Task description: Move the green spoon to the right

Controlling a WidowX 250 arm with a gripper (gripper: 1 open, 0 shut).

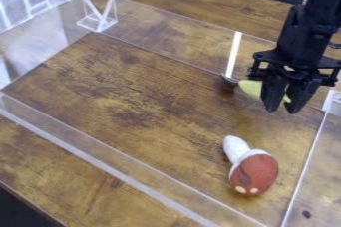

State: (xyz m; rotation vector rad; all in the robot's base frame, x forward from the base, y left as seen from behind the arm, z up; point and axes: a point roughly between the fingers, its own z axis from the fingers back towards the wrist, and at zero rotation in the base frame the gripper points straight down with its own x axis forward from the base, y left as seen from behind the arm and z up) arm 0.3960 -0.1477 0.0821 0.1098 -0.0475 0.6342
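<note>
The green spoon (236,56) shows as a yellow-green handle with a metal bowl just left of my gripper. Its yellow-green end (249,88) reaches in to the left finger. My black gripper (290,100) hangs low over the right side of the wooden table, fingers pointing down and drawn together. It looks shut on the spoon's handle, though the contact itself is hidden by the fingers.
A mushroom toy (249,168) with a brown cap and white stem lies near the front right. A clear acrylic wall (120,176) frames the wooden table (134,92). A small clear stand (95,14) sits at the back left.
</note>
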